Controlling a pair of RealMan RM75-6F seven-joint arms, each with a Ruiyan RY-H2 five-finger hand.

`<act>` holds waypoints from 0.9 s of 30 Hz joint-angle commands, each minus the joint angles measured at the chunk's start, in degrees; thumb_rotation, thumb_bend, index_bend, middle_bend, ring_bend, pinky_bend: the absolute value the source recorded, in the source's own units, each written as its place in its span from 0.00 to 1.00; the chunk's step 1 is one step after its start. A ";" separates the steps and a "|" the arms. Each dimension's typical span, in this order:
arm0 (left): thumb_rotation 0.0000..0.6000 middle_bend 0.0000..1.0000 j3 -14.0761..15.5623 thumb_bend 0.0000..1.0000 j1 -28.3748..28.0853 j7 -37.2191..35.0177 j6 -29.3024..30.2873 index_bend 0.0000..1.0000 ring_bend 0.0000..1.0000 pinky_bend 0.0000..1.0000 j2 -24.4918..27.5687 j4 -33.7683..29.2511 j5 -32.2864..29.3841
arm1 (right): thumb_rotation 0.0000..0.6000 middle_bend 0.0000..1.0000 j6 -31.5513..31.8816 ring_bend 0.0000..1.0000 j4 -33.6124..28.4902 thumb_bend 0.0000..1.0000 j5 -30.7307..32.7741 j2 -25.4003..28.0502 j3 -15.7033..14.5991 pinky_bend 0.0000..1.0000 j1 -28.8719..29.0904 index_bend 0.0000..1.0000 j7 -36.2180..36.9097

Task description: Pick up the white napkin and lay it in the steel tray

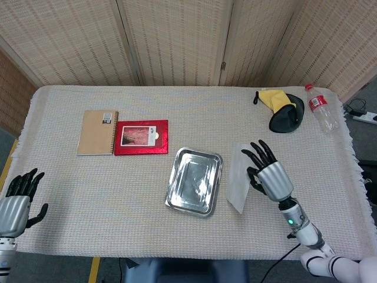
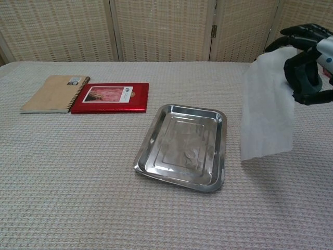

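Observation:
My right hand (image 1: pixel 268 172) (image 2: pixel 307 62) holds the white napkin (image 1: pixel 237 177) (image 2: pixel 265 107) by its upper edge, and the sheet hangs clear of the table, just right of the steel tray (image 1: pixel 194 181) (image 2: pixel 183 146). The tray lies empty at the middle of the cloth-covered table. Far away at the table's front left corner, my left hand (image 1: pixel 16 200) rests with its fingers apart and nothing in it; the chest view does not show it.
A tan spiral notebook (image 1: pixel 97 132) (image 2: pixel 52 94) and a red book (image 1: pixel 141 137) (image 2: pixel 110 97) lie side by side at the left. At the back right sit a yellow cloth (image 1: pixel 272 98), a dark bowl-like object (image 1: pixel 287 116) (image 2: pixel 298 73) and a plastic bottle (image 1: pixel 321 107).

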 commanded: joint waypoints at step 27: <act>1.00 0.00 -0.36 0.47 -0.71 -3.15 -2.80 0.00 0.00 0.00 0.85 0.61 -2.07 | 1.00 0.21 -20.86 0.08 10.84 0.69 3.07 -10.90 -3.62 0.00 8.72 0.66 7.36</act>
